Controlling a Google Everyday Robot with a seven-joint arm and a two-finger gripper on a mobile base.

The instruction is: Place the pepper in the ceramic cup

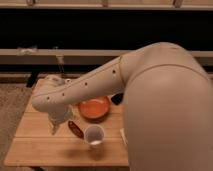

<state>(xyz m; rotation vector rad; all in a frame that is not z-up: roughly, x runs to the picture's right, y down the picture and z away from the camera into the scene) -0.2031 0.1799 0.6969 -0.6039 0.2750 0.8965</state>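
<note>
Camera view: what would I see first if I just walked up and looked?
The huge pale robot arm grabs the eye first, filling the right side and stretching left over the wooden table. Its gripper hangs at the arm's left end, just left of the dark red pepper. The pepper lies on the table beside the white ceramic cup, with a bright orange bowl behind them.

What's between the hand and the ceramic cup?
The pepper, in the camera view: the hand hangs just beside it, the ceramic cup on its other side.
</note>
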